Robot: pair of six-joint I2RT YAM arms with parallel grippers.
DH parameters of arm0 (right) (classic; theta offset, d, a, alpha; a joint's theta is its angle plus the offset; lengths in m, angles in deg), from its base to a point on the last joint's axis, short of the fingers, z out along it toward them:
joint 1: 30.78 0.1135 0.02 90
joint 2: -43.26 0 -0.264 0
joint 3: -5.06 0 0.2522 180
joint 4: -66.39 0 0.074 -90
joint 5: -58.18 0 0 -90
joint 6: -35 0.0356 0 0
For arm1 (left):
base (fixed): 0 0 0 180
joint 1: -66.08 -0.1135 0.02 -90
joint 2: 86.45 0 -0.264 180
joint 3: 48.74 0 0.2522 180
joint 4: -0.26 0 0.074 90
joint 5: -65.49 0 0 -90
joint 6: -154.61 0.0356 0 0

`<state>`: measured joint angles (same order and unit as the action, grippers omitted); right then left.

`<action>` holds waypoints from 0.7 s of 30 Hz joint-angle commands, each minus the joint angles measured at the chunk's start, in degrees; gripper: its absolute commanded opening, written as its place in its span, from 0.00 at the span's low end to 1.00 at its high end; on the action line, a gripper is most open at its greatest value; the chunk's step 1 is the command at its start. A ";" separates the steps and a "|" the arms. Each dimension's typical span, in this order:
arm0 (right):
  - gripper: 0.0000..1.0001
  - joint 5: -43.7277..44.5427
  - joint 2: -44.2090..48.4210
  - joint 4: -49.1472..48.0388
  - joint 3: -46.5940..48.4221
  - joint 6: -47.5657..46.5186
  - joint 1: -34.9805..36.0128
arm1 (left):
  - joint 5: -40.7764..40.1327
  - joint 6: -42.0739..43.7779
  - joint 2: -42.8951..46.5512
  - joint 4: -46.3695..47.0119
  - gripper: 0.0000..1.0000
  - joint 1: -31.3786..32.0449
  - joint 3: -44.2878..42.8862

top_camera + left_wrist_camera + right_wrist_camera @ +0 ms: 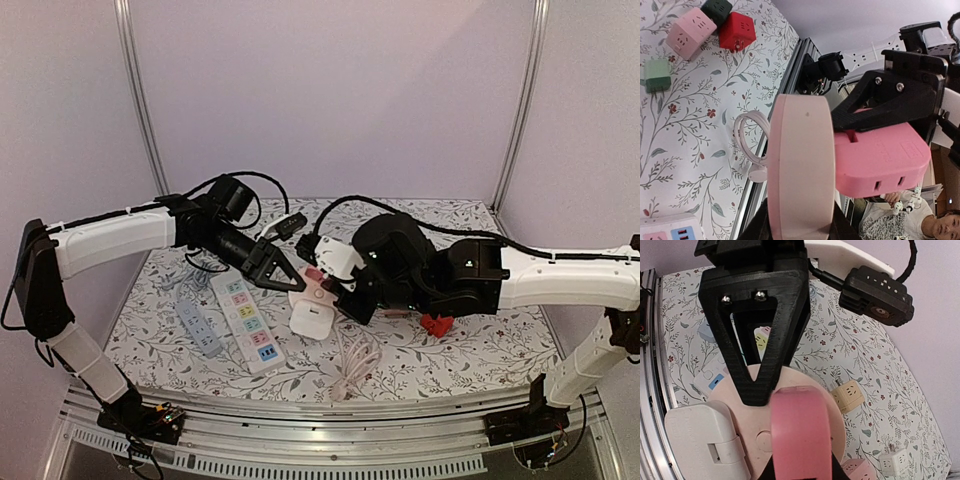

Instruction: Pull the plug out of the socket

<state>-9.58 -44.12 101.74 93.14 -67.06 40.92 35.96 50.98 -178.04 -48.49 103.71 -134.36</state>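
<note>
The boxy, smooth pink plug [880, 162] sits in the round pale-pink socket disc [800, 165], mid-table. The right gripper [801, 467] pinches the plug narrowly; the left gripper [800, 227] clamps the disc's rim. 1 rounded white plug [705, 440] shares the disc's face. A white power strip [247, 322] lies left.

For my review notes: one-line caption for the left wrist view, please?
Edge-on round socket held by the left claw, right claw clamped on the pink plug flush against its face.
</note>
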 commanded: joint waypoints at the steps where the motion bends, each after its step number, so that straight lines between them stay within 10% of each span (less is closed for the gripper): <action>1: 0.16 0.73 -1.13 -0.73 0.07 1.02 -0.16 | 6.72 0.60 0.78 3.30 0.00 0.25 -0.39; 8: 0.00 1.95 -1.27 -1.54 0.03 1.60 0.43 | 6.54 0.67 0.45 3.26 0.00 0.25 -0.39; 21: 0.00 -3.01 0.40 -4.71 -1.76 13.97 -3.96 | 5.59 0.89 0.37 3.26 0.00 0.34 -0.17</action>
<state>-10.74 -44.14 101.83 92.79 -62.31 40.75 36.11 50.91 -178.11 -48.53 103.40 -134.34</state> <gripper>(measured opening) 0.159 0.280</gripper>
